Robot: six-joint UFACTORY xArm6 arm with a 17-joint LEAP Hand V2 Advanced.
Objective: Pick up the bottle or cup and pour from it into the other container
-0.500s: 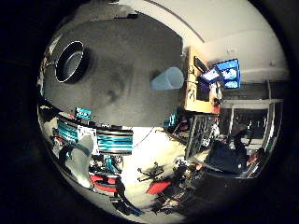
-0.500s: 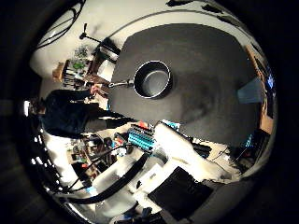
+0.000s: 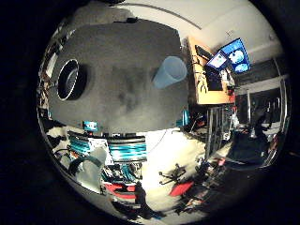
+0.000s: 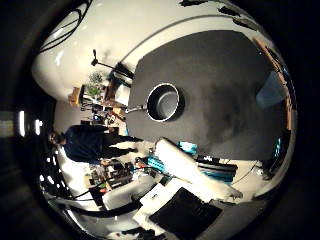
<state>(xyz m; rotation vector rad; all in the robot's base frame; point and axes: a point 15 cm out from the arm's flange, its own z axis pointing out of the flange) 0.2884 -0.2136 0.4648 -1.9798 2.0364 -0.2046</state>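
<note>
Cup: a pale blue plastic cup [image 3: 169, 71] stands on the dark grey desk [image 3: 122, 93] near one edge, untouched.
Receiving container: a dark round metal saucepan with a bright rim [image 4: 163, 102] sits well apart from the cup on the same desk.
Change: both views have shifted slightly against half a second earlier; the camera moved, cup and saucepan did not.
Fingers: cannot tell whether they are spread or curled; nothing appears held.
Task status: judged an approach phase, pickup not yet begun.
</note>
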